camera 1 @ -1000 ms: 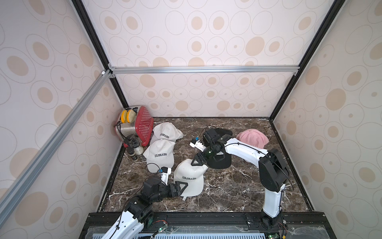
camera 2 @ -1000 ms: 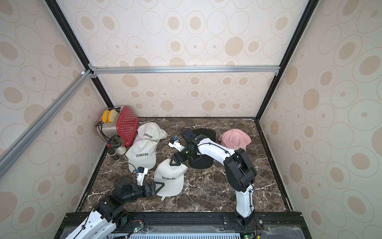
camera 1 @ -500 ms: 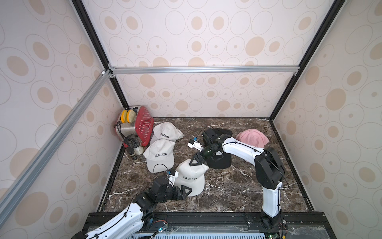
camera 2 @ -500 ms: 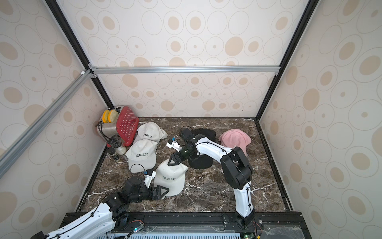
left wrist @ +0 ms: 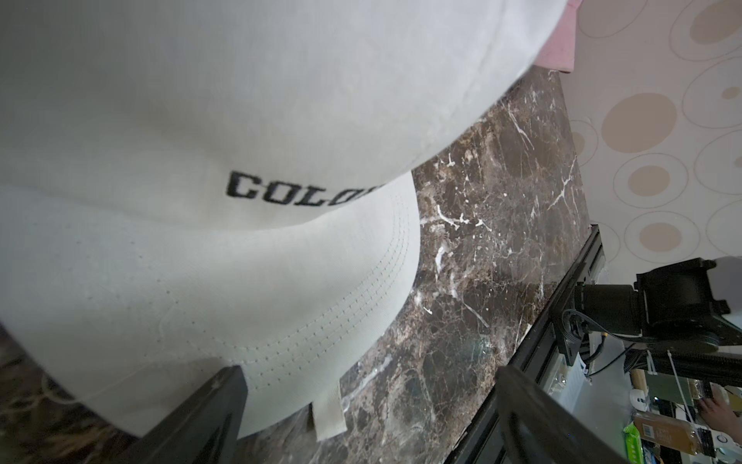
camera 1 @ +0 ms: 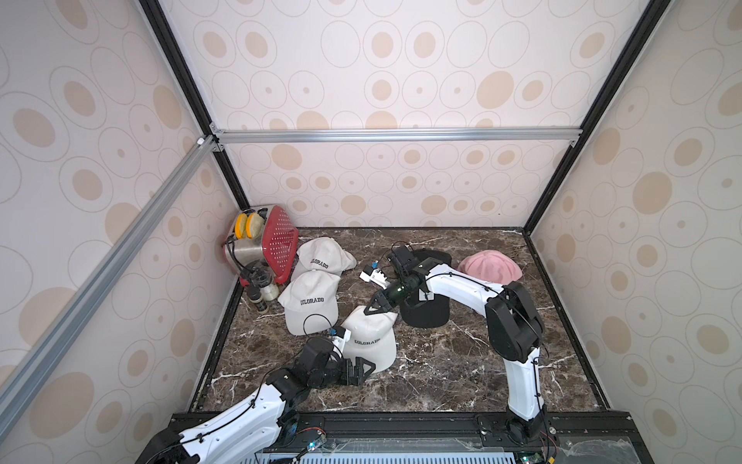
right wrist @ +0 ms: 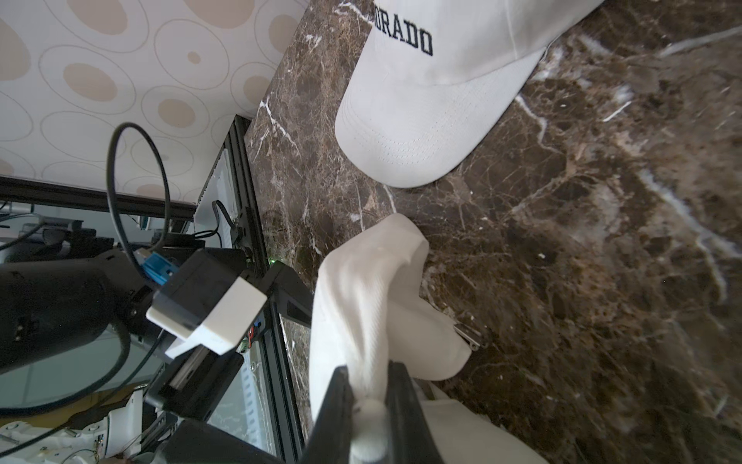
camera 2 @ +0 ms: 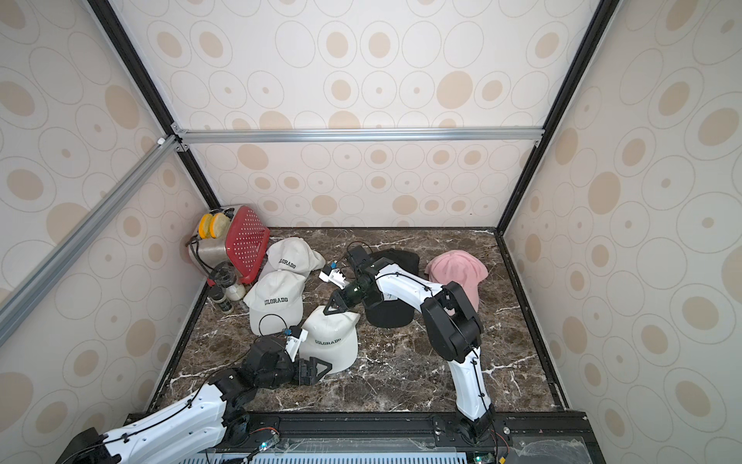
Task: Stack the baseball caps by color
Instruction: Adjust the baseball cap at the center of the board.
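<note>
Found the white caps grouped at left but not stacked: far white cap (camera 1: 323, 257) and middle white cap (camera 1: 311, 305) touching at their edges, near white cap (camera 1: 371, 341) lying apart from that pair, just right of the middle one. Found right gripper (camera 1: 377, 308) pinched tight on a fold of white fabric at the far edge of the near white cap; confirmed in the right wrist view. Found left gripper (camera 1: 360, 367) with jaws wide apart, straddling the brim edge at the near side of the same cap, gripping nothing. Noted black cap (camera 1: 425, 317) with a white patch at centre-right, partly hidden under the right arm, and second black cap (camera 1: 437, 255) just beyond it; cannot tell whether stacked. Noted pink cap (camera 1: 490, 267) at far right; cannot tell how many in that heap. Judged progress partial: colours gathered by area, white pile not yet built. Judged step in hand as raising the near white cap for placing on the other whites. Remaining: white stack, then verification of black and pink.
</note>
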{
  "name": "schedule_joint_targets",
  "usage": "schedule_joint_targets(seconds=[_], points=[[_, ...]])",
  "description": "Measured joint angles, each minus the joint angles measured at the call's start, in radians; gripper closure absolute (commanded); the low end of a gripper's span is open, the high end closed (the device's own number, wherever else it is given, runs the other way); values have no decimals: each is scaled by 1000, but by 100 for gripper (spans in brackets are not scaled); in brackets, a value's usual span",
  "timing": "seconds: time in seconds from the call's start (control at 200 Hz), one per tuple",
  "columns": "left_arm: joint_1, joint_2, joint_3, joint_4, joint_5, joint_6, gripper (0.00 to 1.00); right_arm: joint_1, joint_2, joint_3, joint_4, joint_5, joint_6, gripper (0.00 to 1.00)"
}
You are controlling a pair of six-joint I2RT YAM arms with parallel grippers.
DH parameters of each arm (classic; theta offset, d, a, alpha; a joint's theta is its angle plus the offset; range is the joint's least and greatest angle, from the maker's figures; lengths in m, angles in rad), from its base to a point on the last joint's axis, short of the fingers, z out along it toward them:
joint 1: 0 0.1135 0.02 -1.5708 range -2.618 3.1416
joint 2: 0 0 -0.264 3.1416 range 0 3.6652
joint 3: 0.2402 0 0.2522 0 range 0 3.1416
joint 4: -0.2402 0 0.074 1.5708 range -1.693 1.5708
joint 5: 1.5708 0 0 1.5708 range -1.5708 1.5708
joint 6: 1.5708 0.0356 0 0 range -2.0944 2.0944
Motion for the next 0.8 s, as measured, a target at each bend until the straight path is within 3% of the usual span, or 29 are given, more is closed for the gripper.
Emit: schedule_joint_targets(seconds=[0.165, 0.396, 0.546, 0.741, 0.801], points=[[0, 30, 15, 9, 3, 11, 1, 0, 1, -1, 14, -20, 21, 100], [-15, -130, 28, -123, 40, 44, 1, 1, -51, -53, 21, 34, 60, 100], [-73, -148, 35, -109, 32, 71, 1, 2, -65, -85, 51, 68, 107, 100], [-180, -53, 74, -108, -116, 104, 1, 2, -65, -90, 68, 92, 134, 100], [-198, -38, 92, -128, -174, 104, 8, 2, -65, -92, 71, 100, 139, 100]])
